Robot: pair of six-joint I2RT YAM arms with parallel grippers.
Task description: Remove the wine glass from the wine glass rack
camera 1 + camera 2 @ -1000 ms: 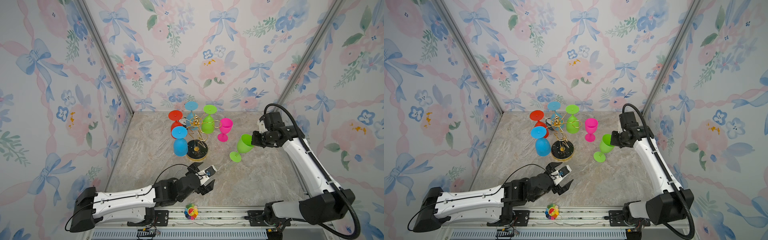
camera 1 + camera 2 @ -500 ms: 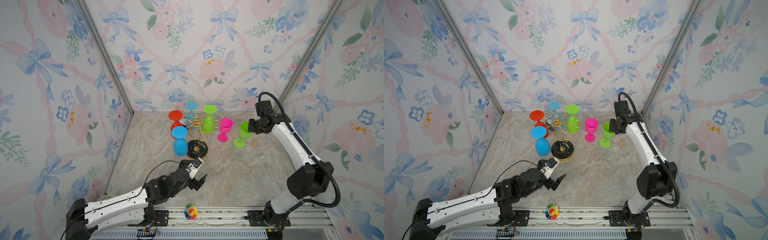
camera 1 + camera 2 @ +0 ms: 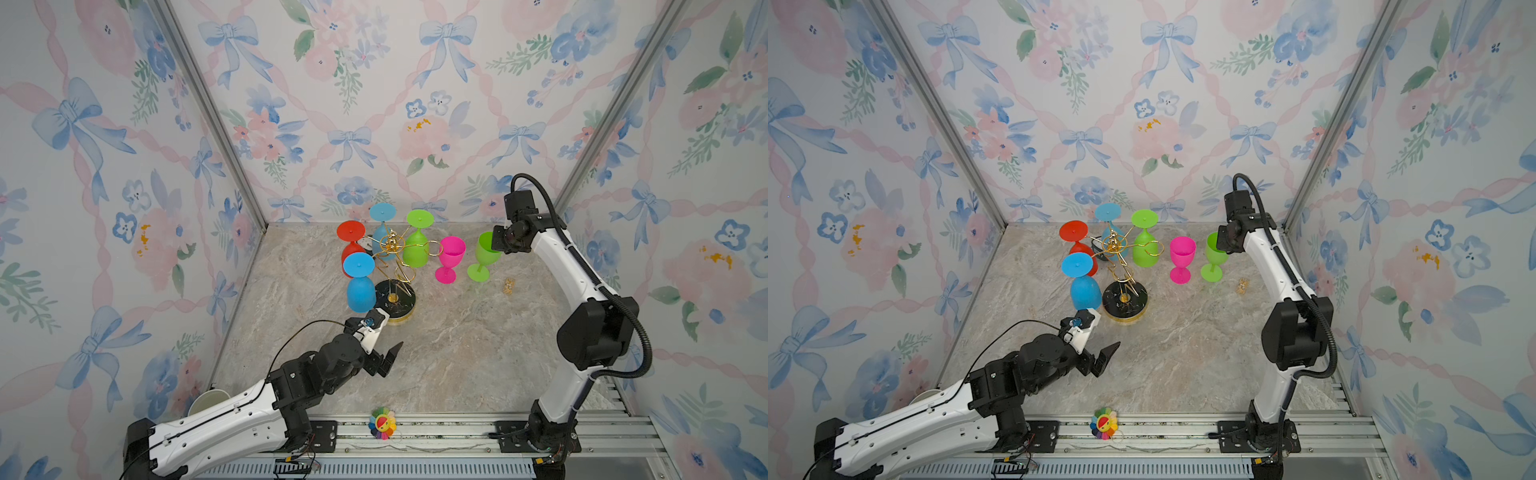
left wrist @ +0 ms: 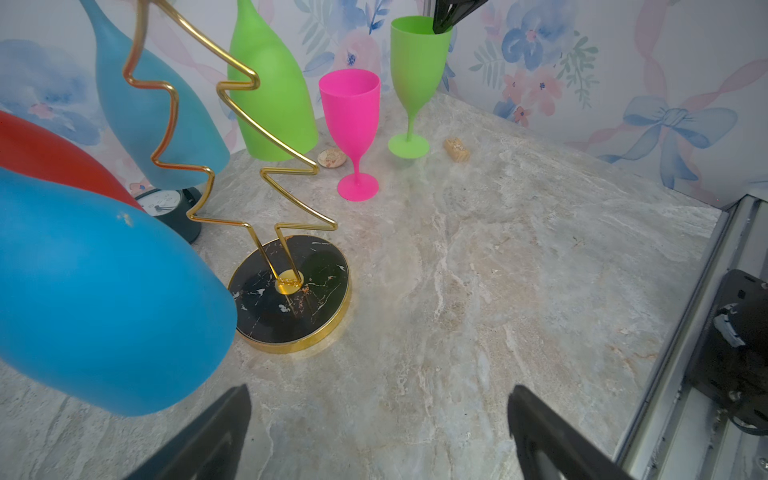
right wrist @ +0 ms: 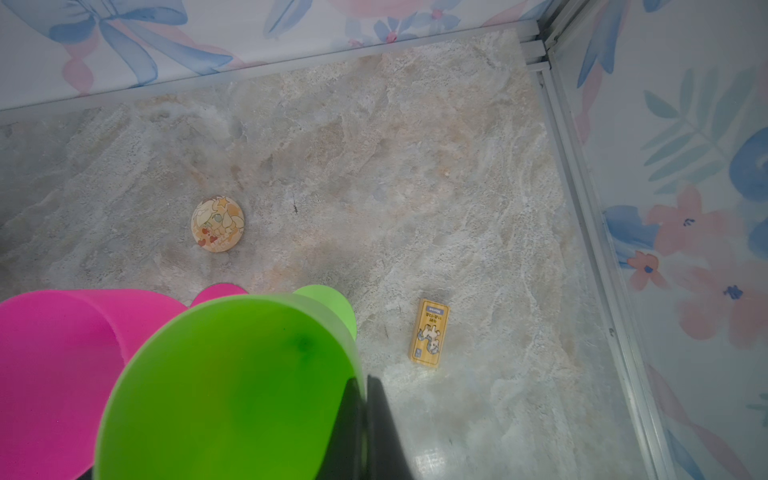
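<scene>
Four glasses are hung bowl-down from the looped arms of the wine glass rack [image 3: 405,299], which is set at the far middle of the table [image 3: 457,353]: a red glass [image 3: 351,231] at the left, a light blue glass [image 3: 382,212] at the far side, a hanging green glass [image 3: 415,253] to the right, and a blue glass [image 3: 360,293] at the near left. Two more glasses are upright to the right of the rack, off its arms: a pink wine glass [image 3: 451,253] stood on the table and, just to its right, the upright green wine glass [image 3: 484,253]. One finger of the right gripper [image 5: 363,415] is seen reaching inside the bowl of the upright green wine glass and the other is pressed against the outside, so the rim wall is pinched between closed jaws; the foot of this glass is seen a little above the table in the left wrist view. The left gripper [image 4: 379,395] is held raised, just on the near side of the rack's base, with its jaws spread wide and only bare table between them; it is well apart from the upright green wine glass. A white round vessel [image 3: 208,401] is partly hidden by the left arm at the near left, and its contents cannot be told. A clock [image 4: 166,205] is seen behind the rack, and a round badge [image 5: 217,224] and a small printed block [image 5: 430,332] lie on the table near the two upright glasses.
</scene>
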